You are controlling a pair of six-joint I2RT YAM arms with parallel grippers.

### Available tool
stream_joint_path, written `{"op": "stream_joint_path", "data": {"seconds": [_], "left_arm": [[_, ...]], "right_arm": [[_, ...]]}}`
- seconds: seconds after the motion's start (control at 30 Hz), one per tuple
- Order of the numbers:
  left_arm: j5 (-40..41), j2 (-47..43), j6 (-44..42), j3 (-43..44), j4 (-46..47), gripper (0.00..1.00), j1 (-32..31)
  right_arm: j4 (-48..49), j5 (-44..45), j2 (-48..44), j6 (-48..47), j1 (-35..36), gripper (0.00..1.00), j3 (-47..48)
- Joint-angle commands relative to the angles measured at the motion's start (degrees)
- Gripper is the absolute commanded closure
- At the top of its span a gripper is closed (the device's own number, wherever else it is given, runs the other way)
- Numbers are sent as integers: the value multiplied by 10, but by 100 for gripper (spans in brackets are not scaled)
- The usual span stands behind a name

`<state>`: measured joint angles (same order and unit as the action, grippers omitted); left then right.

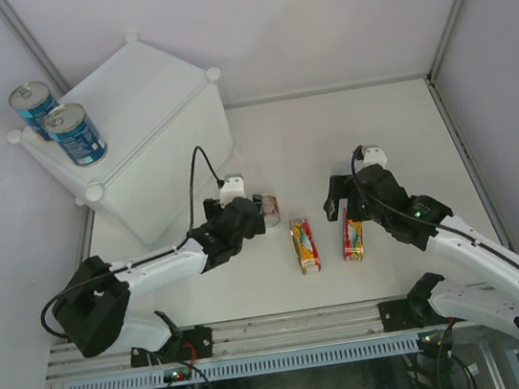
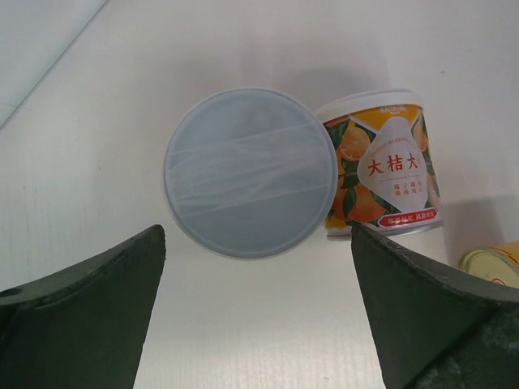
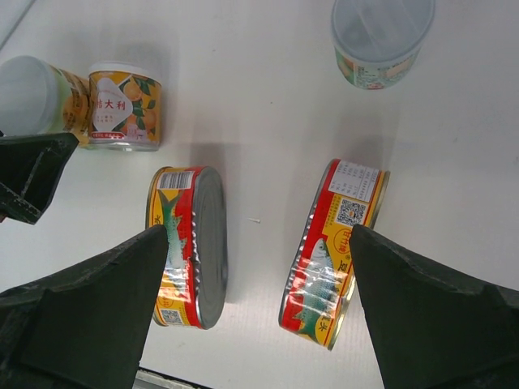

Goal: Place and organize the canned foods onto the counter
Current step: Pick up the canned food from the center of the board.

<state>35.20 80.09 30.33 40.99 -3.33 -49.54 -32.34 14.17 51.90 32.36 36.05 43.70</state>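
Observation:
Two tall blue cans stand on the counter, a big white box at the back left. My left gripper is open just short of a small can with a translucent lid. An orange-labelled small can sits beside that one. In the top view this gripper is next to these cans. My right gripper hangs open over two flat red-and-yellow tins, both on edge; it holds nothing. A third small can stands farther off.
The two flat tins lie on the white tabletop between the arms. Grey walls close the table at left, back and right. The left gripper's dark finger shows at the left edge of the right wrist view.

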Motion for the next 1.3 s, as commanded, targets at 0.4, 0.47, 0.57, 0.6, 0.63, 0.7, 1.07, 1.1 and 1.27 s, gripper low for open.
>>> {"op": "stream_joint_path", "data": {"seconds": [0.4, 0.47, 0.57, 0.6, 0.63, 0.7, 1.07, 1.1, 1.27], "left_arm": [[-24, 41, -33, 32, 48, 0, 34], [-27, 44, -35, 32, 52, 0, 36], [-31, 45, -38, 34, 57, 0, 40], [-31, 46, -38, 33, 59, 0, 40], [-32, 47, -39, 34, 61, 0, 42], [-33, 47, -39, 34, 64, 0, 43], [-39, 52, -39, 34, 83, 2, 50], [-40, 53, -39, 34, 85, 3, 51], [-45, 56, -37, 29, 99, 9, 53]], "right_arm": [[26, -9, 24, -31, -10, 7, 47], [26, -10, 25, -31, -11, 8, 47], [25, -11, 27, -31, -12, 8, 48], [25, -11, 28, -31, -12, 8, 47], [25, -11, 29, -29, -12, 8, 47], [25, -11, 29, -28, -12, 8, 47], [17, -11, 31, -28, -11, 8, 52], [15, -10, 31, -28, -11, 8, 53], [8, -7, 31, -30, -8, 8, 59]]}}
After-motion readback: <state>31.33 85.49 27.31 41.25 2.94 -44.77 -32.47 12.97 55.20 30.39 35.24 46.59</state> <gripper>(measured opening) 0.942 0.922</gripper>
